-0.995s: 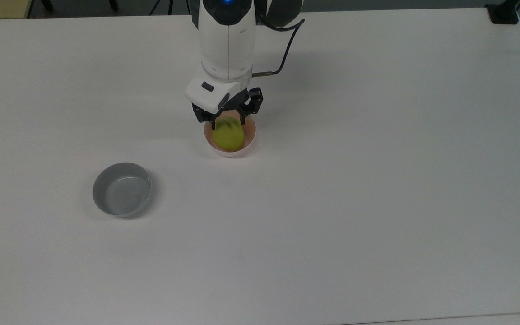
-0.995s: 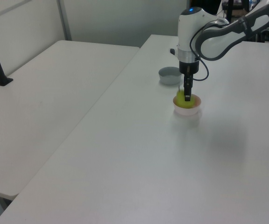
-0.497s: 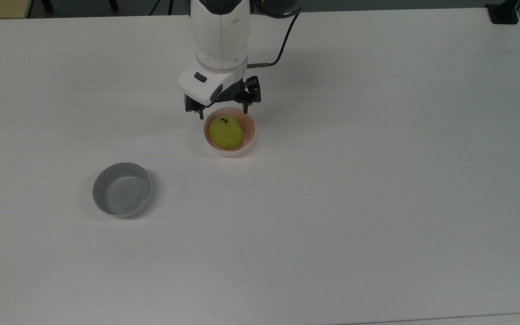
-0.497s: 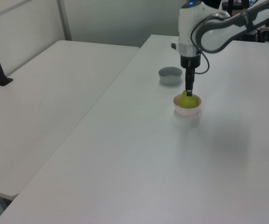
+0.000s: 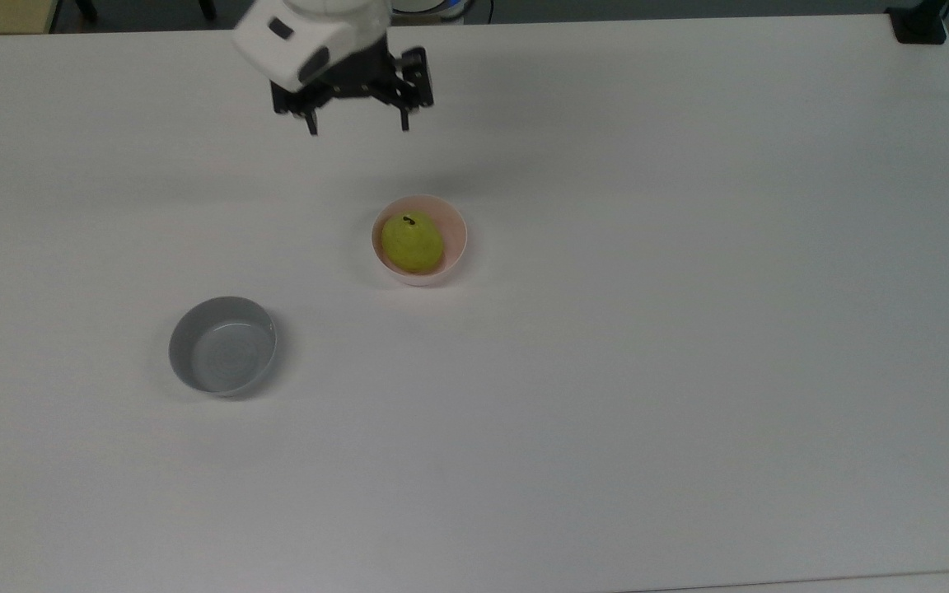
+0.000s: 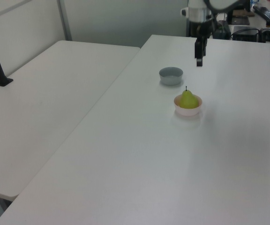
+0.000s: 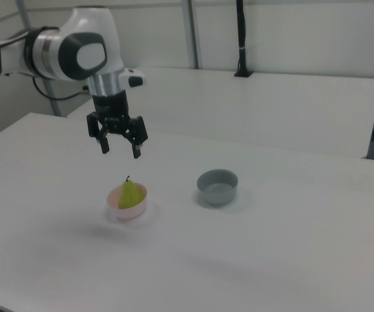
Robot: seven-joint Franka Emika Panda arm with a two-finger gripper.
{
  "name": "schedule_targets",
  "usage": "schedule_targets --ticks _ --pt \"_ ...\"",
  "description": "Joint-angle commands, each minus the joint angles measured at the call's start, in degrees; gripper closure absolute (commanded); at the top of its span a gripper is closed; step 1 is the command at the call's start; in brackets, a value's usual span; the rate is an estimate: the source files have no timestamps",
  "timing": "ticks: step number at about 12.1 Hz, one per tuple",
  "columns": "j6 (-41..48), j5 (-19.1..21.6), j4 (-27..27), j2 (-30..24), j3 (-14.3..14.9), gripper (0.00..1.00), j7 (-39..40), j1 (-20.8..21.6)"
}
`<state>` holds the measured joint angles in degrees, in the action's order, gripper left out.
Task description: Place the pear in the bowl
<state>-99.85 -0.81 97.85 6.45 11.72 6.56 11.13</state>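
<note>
Above the bowl, well clear of it: jaws (image 7: pixel 119 151) stand apart and carry nothing; both fingers (image 5: pixel 310 123) point straight down.
Jaws, position: toward the far edge of the surface (image 5: pixel 689 371) in the top view, high above it in the right view; in the left view they (image 6: pixel 199 62) hang beyond the bowl.
Change, jaws: half a second ago they were still down at the pear's top, already spread; a second ago they were down in the bowl around the fruit. Since then they have lifted and pulled back toward the arm's base.
Pear (image 5: pixel 412 244): inside the bowl, stem (image 6: pixel 186 87) upward, yellow-green body rising above the rim in the left and right views. Same spot as half a second ago; nothing touching it.
Bowl (image 5: pixel 455 232): pale pink, upright on the surface near its middle, unmoved.
Grey bowl (image 5: pixel 222 344): holds nothing, well apart from the pink bowl, toward the top view's left and nearer edge; unmoved.
Reading: release is done and the fruit stayed put as the arm withdrew, so I judge the placement complete.
Remaining: only the retreat of the arm, if anything.
Risk: low; the pear sits fairly tall in the bowl, so a knock could tip it, but nothing is close to it.
</note>
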Motion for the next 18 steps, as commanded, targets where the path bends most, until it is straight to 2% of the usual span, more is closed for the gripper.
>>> schedule_targets --ticks 1,2,3,7,9,11,13,18 --pt "7.9 -0.2 -2.7 -4.8 -6.9 0.0 -1.2 -9.1" --pt "9.7 0.0 -2.7 -6.4 -9.8 0.0 -1.3 -12.1" --pt "11.2 0.3 -2.9 -7.6 -11.1 0.0 -1.4 -14.4" --pt "12.6 2.2 -4.6 -8.7 -11.2 0.0 0.4 -18.1" --pt "6.5 2.2 -4.3 -8.7 -9.6 0.0 3.0 -17.0" --pt "1.0 2.3 -3.6 -8.1 -3.4 0.0 3.4 -10.9" --pt "0.6 2.3 -3.5 -7.6 -3.1 0.0 5.6 -10.8" --pt "1.4 2.3 -3.9 -7.6 -3.6 0.0 5.2 -10.8"
